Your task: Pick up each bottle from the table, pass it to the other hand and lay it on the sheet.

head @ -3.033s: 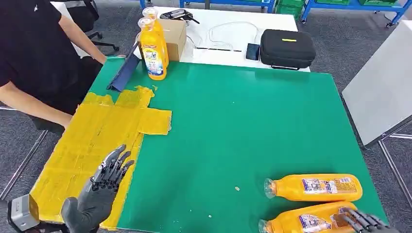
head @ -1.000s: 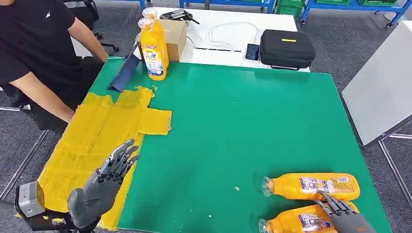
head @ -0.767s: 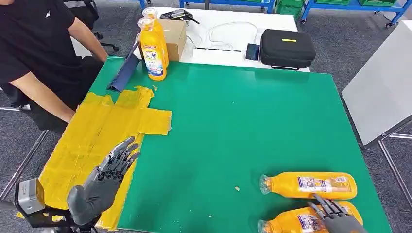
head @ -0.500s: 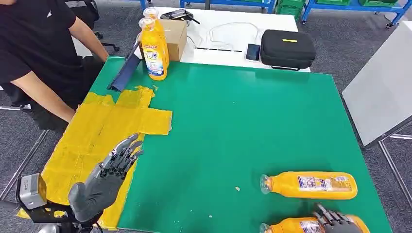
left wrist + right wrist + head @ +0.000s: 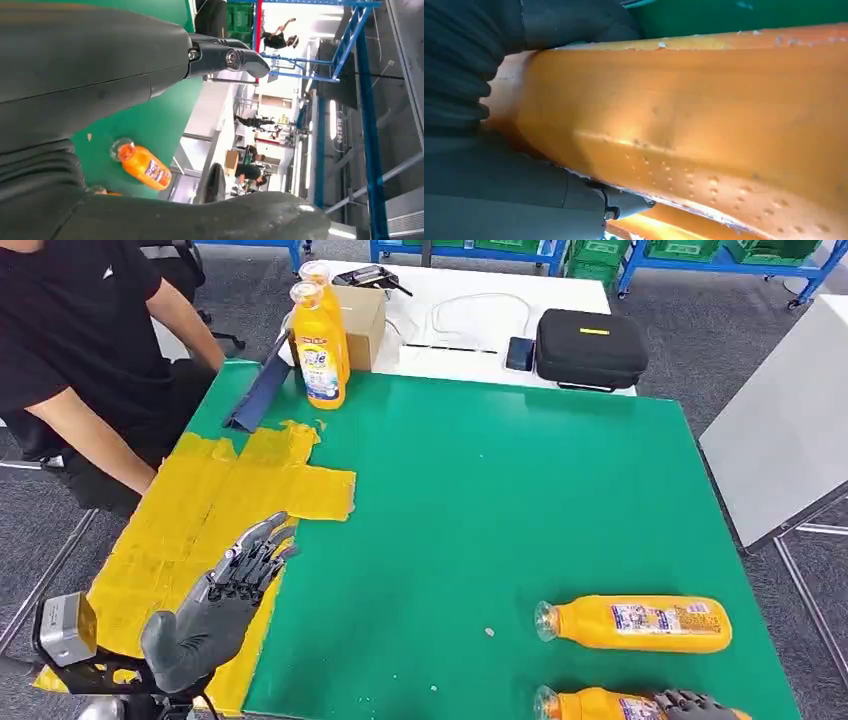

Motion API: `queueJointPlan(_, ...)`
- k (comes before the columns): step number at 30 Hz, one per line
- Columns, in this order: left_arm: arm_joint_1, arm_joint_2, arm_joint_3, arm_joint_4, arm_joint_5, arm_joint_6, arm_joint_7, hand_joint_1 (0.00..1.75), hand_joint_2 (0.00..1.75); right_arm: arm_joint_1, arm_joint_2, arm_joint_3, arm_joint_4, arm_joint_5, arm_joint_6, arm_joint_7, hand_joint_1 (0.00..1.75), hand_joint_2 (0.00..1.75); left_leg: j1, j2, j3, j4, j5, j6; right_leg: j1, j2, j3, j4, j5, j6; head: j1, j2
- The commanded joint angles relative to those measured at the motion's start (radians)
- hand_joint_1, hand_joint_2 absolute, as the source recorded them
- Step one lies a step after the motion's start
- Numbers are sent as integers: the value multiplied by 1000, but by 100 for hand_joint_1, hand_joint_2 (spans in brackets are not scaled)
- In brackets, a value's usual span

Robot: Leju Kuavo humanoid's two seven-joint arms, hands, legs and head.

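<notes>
Two orange bottles lie on the green table [image 5: 480, 500] near its front right corner. My right hand [image 5: 700, 704] lies over the nearer bottle [image 5: 595, 706]; in the right wrist view its fingers [image 5: 469, 75] and thumb [image 5: 624, 204] wrap around that bottle [image 5: 704, 130]. The farther lying bottle [image 5: 640, 623] sits free, cap to the left, and appears in the left wrist view as the bottle [image 5: 142, 167]. My left hand [image 5: 220, 605] hovers open, fingers spread, above the near edge of the yellow sheet [image 5: 200, 510]. Two more bottles [image 5: 318, 340] stand upright at the table's far left.
A person in black [image 5: 80, 350] sits at the left, beside the sheet. A blue strip [image 5: 258, 392] leans at the far left edge. Behind stand a cardboard box [image 5: 362, 315], a black case [image 5: 590, 340] and a phone [image 5: 519, 353]. A grey panel [image 5: 780, 430] stands at the right.
The head view has shifted slightly. My right hand has come down onto the nearer of the two lying bottles and closed around it. My left hand has lifted a little.
</notes>
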State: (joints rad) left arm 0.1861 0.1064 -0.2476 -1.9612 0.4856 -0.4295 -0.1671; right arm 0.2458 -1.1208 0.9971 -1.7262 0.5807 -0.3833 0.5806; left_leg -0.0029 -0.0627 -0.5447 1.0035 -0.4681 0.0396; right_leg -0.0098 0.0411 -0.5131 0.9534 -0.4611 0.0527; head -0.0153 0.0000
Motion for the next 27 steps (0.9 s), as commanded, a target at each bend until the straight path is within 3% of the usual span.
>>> queueJointPlan(1, -3, -4, -5, 24, -5, 22, 4, 0, 0, -45, 28, 317, 80, -162, -211, 27, 175, 175, 2, -3, 1, -1, 0, -1, 2, -8, 5, -4, 0, -1, 0, 0)
queueJointPlan(2, 13, -3, 3, 14, -8, 34, 1, 0, 0, -53, 38, 303, 59, -272, -315, -56, 175, 175, 2, -3, 0, -2, 1, -2, 2, -11, 5, -5, -1, -1, 0, 0)
queueJointPlan(4, 66, 8, 17, -17, -22, 46, -12, 0, 0, 62, 91, 9, -22, -375, -315, -266, 175, 175, 2, -2, 0, -1, -1, 0, 2, -5, 5, -5, 0, -1, 0, 0)
queueJointPlan(5, 84, 9, 24, -20, -29, 49, -20, 0, 0, 99, 117, -81, -52, -374, -315, -309, 175, 175, 2, -2, -1, -1, -1, -1, 2, -5, 5, -5, 0, -1, 0, 0)
queueJointPlan(10, 89, 9, 25, -29, -25, 42, -23, 0, 0, 102, 118, -106, -80, -364, -302, -291, 175, 175, 2, -2, -1, -2, -1, -1, 2, -6, 5, -5, 0, -1, 0, 0)
queueJointPlan(11, 78, 3, 20, -36, -26, 52, -8, 0, 0, 120, 131, -151, -116, -328, -263, -245, 175, 175, 2, 0, -1, -2, -1, -1, 2, -5, 4, -5, 0, -1, 0, 0)
queueJointPlan(13, 74, 3, 19, -33, -24, 53, -7, 0, 0, 140, 136, -168, -105, -325, -263, -261, 175, 175, 3, 2, -5, -2, -1, -1, 3, -5, 12, -5, 1, -2, 0, 0)
queueJointPlan(15, 74, 3, 19, -33, -24, 53, -7, 0, 0, 140, 136, -168, -105, -325, -263, -261, 175, 175, -1, 2, -5, -1, -1, -1, 0, -7, 9, -3, 1, -1, -1, 0)
queueJointPlan(16, 101, 2, 31, -29, -34, 56, -25, 0, 0, 186, 198, -280, -140, -322, -315, -386, 175, 175, 0, 0, -5, -1, -1, 0, 1, -7, 8, -5, 1, -1, 0, 0)
queueJointPlan(17, 133, 7, 43, -20, -47, 50, -48, 0, 0, 229, 251, -377, -193, -311, -293, -431, 175, 175, 0, -1, -5, -1, -1, 0, 1, -6, 3, -5, 1, -1, 0, 0)
queueJointPlan(19, 172, 5, 57, -17, -62, 18, -83, 0, 0, 297, 454, -638, -332, -216, -110, -515, 175, 175, 1, 2, -6, -3, -1, 0, 1, -4, 1, -5, 2, -1, 0, 0)
queueJointPlan(20, 193, 2, 64, -19, -71, -1, -101, 0, 0, 318, 619, -796, -419, -158, 72, -562, 175, 175, 1, 6, -7, -3, -1, -2, 1, -3, 2, -4, 2, -2, 0, 0)
queueJointPlan(22, 205, 2, 57, -22, -82, -18, -109, 0, 0, 293, 828, -944, -528, -236, 334, -663, 175, 175, 2, 3, -8, -4, 0, -2, 2, -3, 8, -4, 2, -2, 0, 0)
queueJointPlan(25, 162, -15, 30, 6, -98, -43, -137, 0, 0, 249, 927, -980, -560, -279, 473, -700, 175, 175, 2, 1, -10, -2, 0, -2, 2, -6, 4, 0, 1, -2, -1, 0)
queueJointPlan(27, 135, -18, 13, 18, -98, -44, -133, 0, 0, 238, 946, -961, -554, -264, 493, -711, 175, 175, 2, -2, -10, -2, 1, -2, 2, -10, 3, 1, 0, -3, -1, 0)
